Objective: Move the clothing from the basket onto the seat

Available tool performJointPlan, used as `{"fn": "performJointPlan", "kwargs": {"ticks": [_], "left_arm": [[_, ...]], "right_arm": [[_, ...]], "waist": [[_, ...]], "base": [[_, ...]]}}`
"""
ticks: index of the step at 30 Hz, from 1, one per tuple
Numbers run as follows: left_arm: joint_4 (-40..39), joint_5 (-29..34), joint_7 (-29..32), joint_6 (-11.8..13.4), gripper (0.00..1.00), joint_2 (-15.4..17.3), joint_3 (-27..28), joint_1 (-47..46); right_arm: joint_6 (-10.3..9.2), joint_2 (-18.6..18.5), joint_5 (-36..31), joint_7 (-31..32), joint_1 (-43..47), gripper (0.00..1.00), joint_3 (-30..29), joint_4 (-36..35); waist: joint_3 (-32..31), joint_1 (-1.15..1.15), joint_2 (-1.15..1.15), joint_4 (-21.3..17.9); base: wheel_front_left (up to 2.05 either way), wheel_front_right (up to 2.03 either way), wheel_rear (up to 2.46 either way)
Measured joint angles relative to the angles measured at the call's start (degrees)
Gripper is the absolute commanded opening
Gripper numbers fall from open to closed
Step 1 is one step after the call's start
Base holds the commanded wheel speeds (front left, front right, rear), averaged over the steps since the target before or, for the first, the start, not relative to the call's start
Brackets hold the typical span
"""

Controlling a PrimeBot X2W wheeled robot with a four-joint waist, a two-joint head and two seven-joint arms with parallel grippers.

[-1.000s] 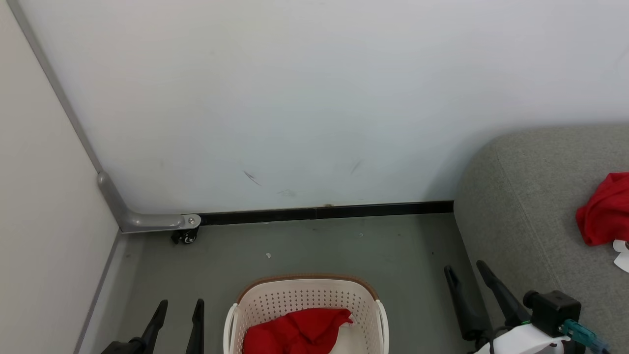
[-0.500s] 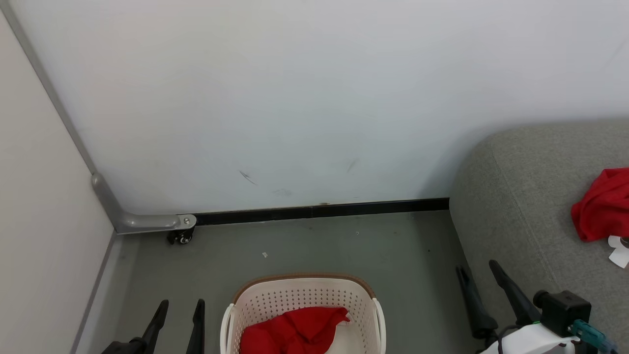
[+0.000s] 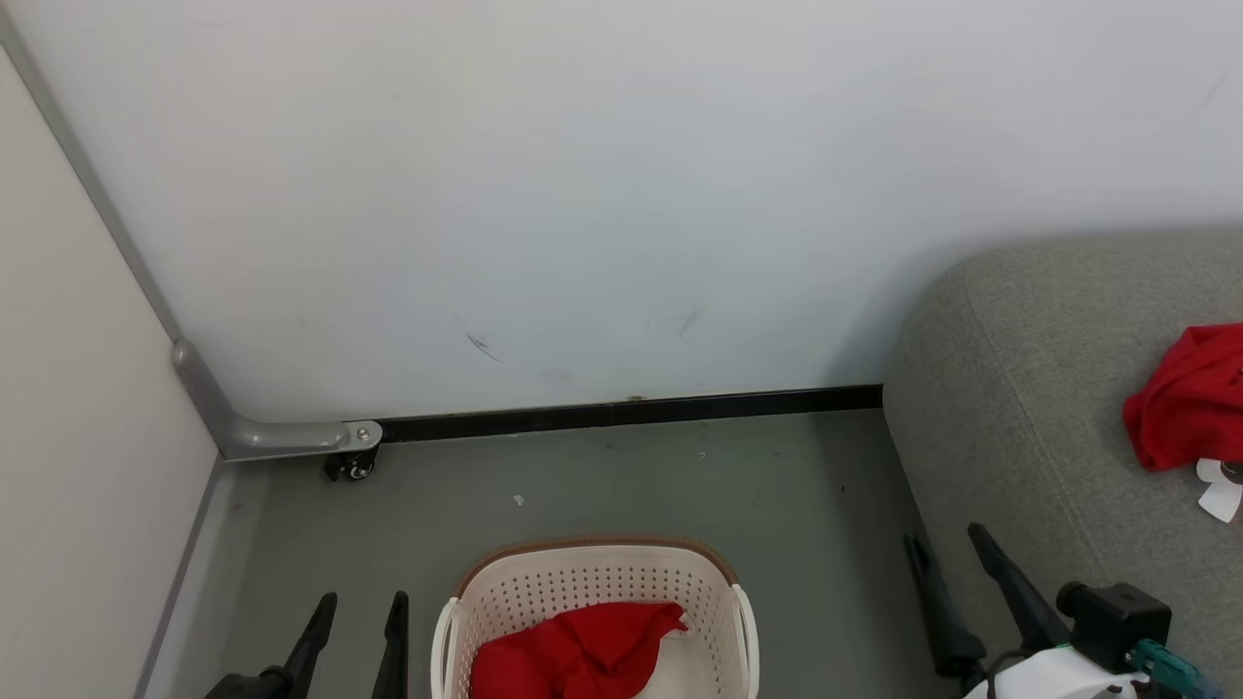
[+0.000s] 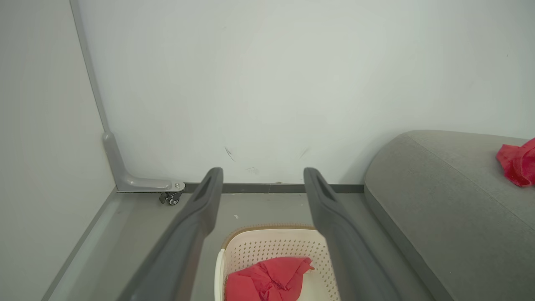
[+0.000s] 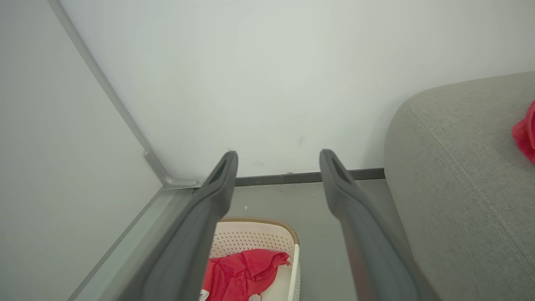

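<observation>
Over the last second, a slight leftward slide of the whole head view, hence a camera turn and no shift of the goods; against that, a true drift of the right gripper (image 3: 942,537) lower and rightward, back toward the body alongside the large grey fabric-upholstered seat (image 3: 1029,388). Fingers wide apart and nothing between them, same as on the left gripper (image 3: 361,604), parked spread and empty just left of the oval cream-white perforated plastic basket (image 3: 592,547) on the grey floor (image 3: 621,485). Reads as the tail of a drop-off: one crumpled bright red garment (image 3: 1187,398) lying on the seat cushion with a white tag (image 3: 1214,488) at its near edge, a second bright red garment (image 3: 573,655) heaped inside the basket, untouched. About half done by that count; next, most likely a reach down into the basket. From the head, both grippers and both garments at once, tag included. From the left wrist, spread fingers (image 4: 200,217) framing the basket and its red heap, plus a small black caster (image 4: 169,198) under the grey corner bracket (image 4: 125,177). From the right wrist, the stitched seam (image 5: 459,169) across the seat, and small white patches (image 5: 205,295) at the low edge of the basket's red heap, trim or print, too cropped to tell.
</observation>
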Motion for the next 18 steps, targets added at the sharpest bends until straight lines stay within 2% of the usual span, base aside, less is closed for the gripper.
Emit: {"fn": "performJointPlan", "kwargs": {"ticks": [18], "left_arm": [[4.48,0.67,0.0,-1.22,1.0,0.04,-5.04,0.73]], "right_arm": [[0.0,0.16,0.54,0.0,5.04,1.0,-5.36,1.07]], "waist": [[1.63,0.0,0.0,-1.31]], "base": [[0.0,0.0,0.0]]}}
